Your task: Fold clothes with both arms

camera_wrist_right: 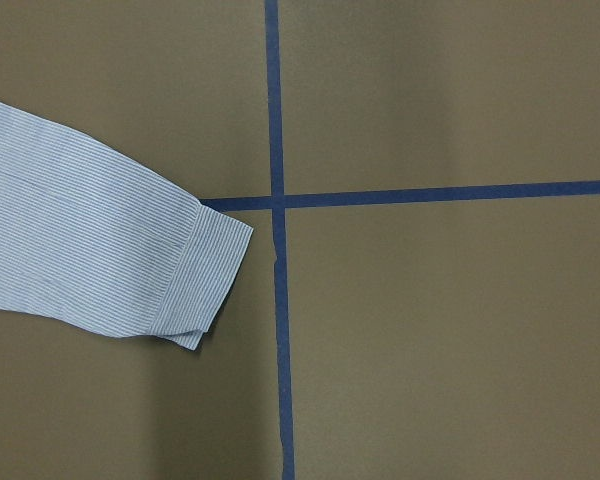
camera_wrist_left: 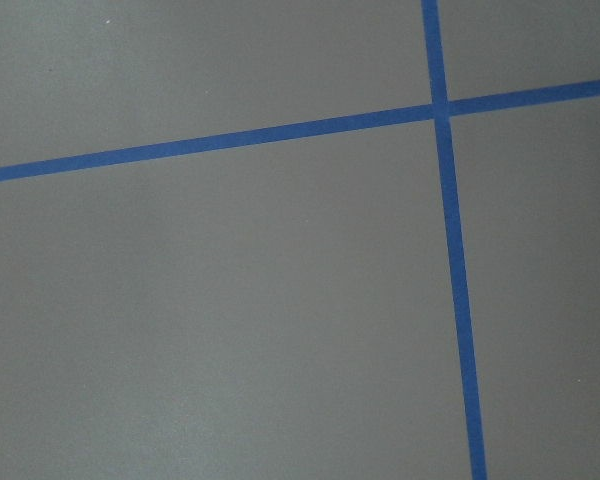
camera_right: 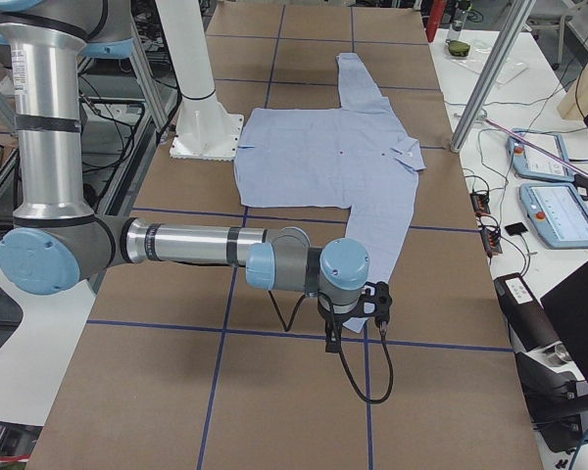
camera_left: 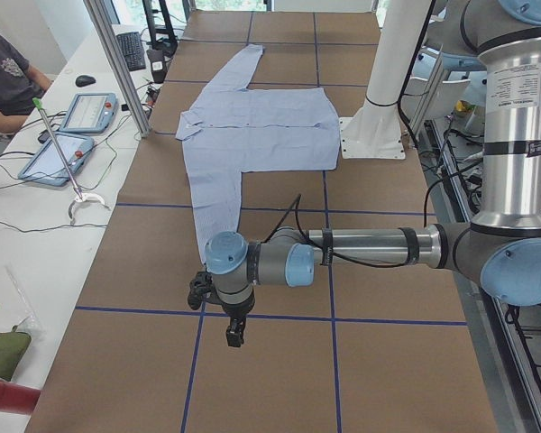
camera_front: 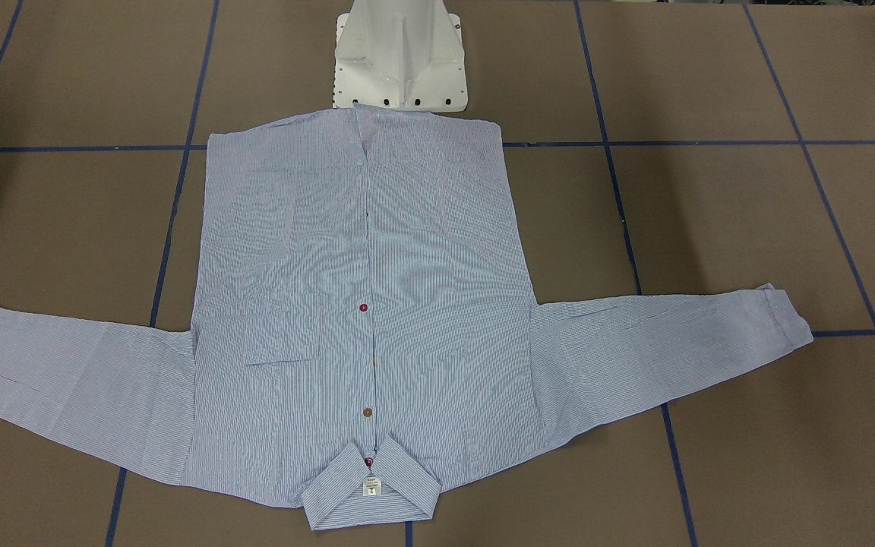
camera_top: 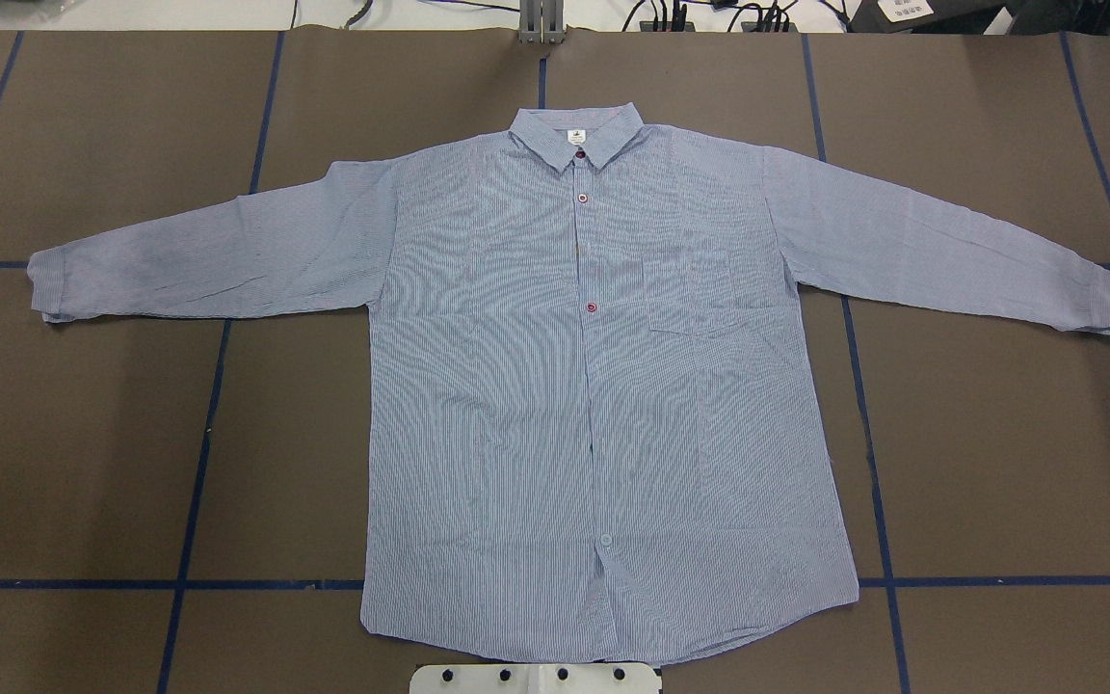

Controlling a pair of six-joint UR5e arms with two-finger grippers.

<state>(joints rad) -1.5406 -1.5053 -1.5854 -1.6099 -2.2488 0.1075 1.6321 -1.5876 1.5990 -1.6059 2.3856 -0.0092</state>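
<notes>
The clothes, one light blue-and-white striped shirt (camera_top: 603, 386), lie flat and buttoned, front up, on the brown table, both sleeves spread wide. The collar (camera_front: 371, 486) points away from the robot. My left gripper (camera_left: 233, 335) hangs over bare table beyond the end of the near sleeve (camera_left: 215, 212) in the exterior left view. My right gripper (camera_right: 333, 341) hovers past the other sleeve (camera_right: 387, 235) in the exterior right view. The right wrist view shows that sleeve's cuff (camera_wrist_right: 195, 275) lying flat. I cannot tell whether either gripper is open or shut.
Blue tape lines (camera_wrist_left: 445, 250) grid the brown table. The white pedestal base (camera_front: 399, 61) stands at the shirt's hem. A side bench holds tablets (camera_left: 54, 158) and a grabber stick (camera_left: 63, 153), with a person (camera_left: 4, 72) seated there.
</notes>
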